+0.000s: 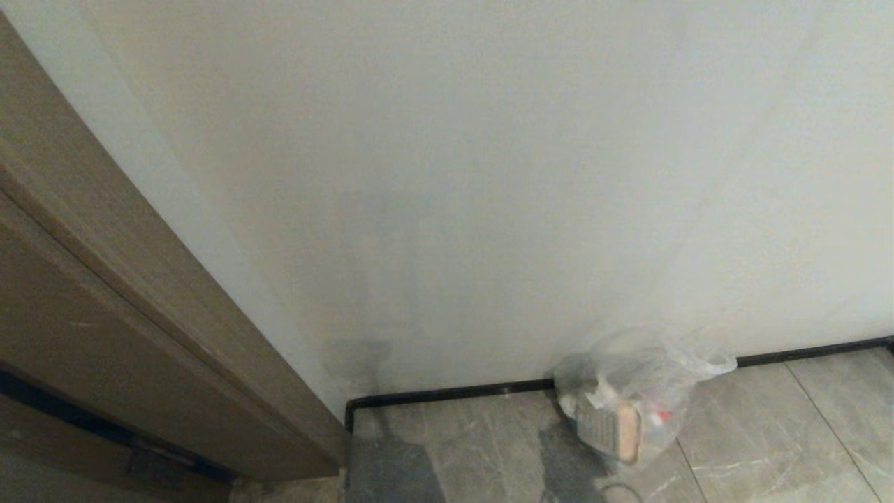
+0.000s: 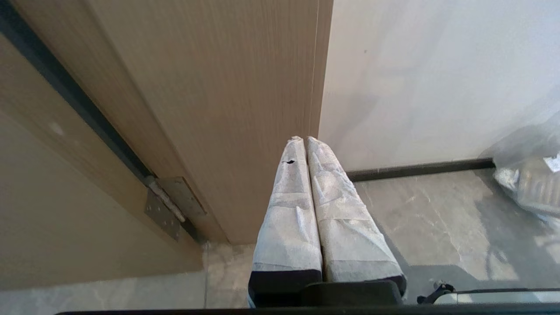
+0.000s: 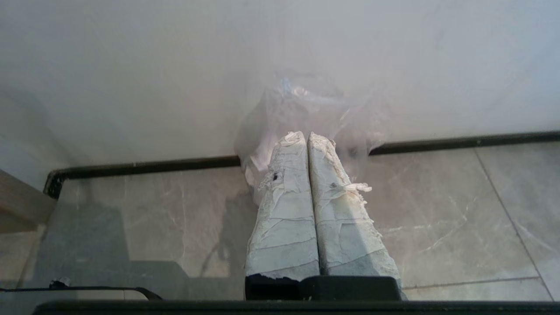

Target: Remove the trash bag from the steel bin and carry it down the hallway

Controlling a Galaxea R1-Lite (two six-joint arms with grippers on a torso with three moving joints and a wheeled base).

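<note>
The trash bag (image 1: 632, 398), thin clear plastic with paper scraps and a red spot showing through, sits on the hallway floor tiles (image 1: 768, 433) against the white wall. No gripper holds it. My right gripper (image 3: 305, 134) is shut and empty, and it points at the trash bag (image 3: 306, 105), which lies beyond its tips. The left gripper (image 2: 305, 139) is also shut on nothing, facing the door frame's edge, with the trash bag (image 2: 529, 183) off to one side. Neither arm shows in the head view. The steel bin is out of view.
A tan wooden door frame (image 1: 140, 314) runs along the left, with a metal hinge (image 2: 168, 205) low on it. A black baseboard (image 1: 447, 398) lines the white wall (image 1: 489, 175). A dark shadow (image 3: 87, 288) lies on the floor close to me.
</note>
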